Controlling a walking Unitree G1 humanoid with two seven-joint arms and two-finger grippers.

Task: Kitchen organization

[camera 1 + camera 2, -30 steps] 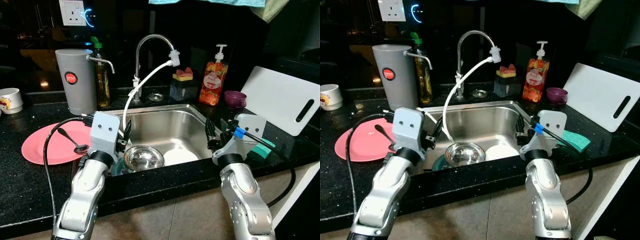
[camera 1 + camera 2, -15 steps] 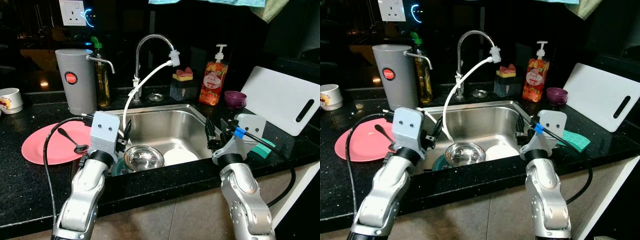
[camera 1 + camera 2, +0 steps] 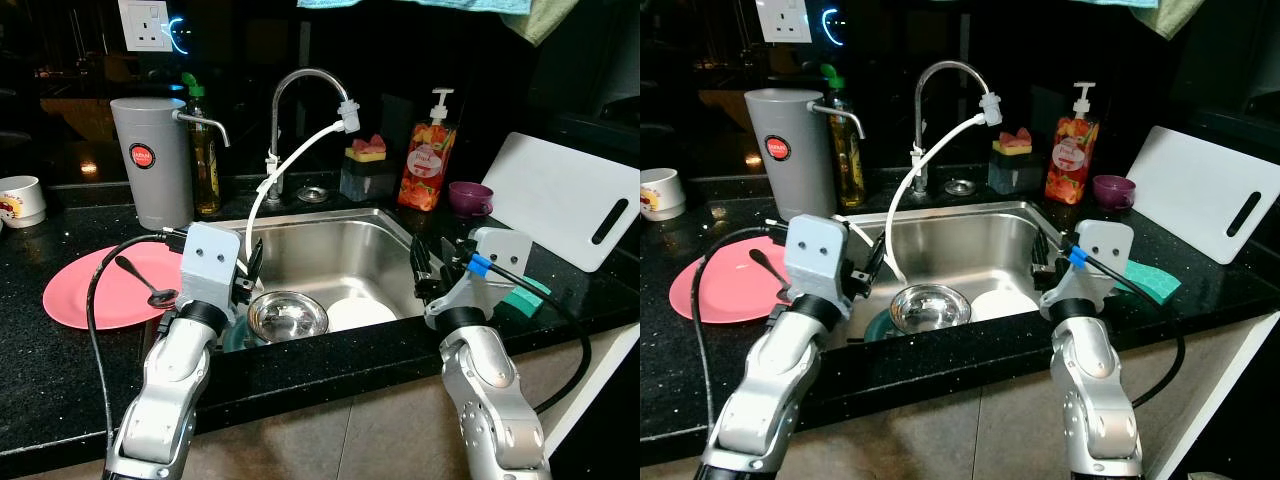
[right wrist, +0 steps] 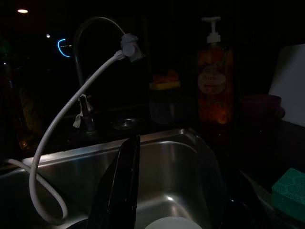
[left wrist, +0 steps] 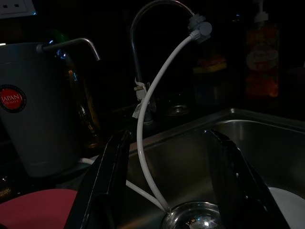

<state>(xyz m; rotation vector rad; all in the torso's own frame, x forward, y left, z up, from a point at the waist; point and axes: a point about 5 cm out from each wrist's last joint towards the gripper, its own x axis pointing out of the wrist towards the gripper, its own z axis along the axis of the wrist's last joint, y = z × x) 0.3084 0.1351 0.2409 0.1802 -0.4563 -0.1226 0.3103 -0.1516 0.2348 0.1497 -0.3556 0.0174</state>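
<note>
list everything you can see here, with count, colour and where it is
sink: 1, steel, centre of the black counter
steel bowl: 1, silver, in the sink
white plate: 1, in the sink, right of the bowl
tap: 1, chrome, behind the sink, white hose running down from it
pink plate: 1, counter left of the sink, spoon on it
dispenser: 1, grey, back left
mug: 1, white, far left
soap bottle: 1, orange, back right
small bowl: 1, purple, beside the soap
cutting board: 1, white, far right
sponge: 1, green, right counter
left gripper: open, at the sink's left edge
right gripper: open, at the sink's right edge
</note>
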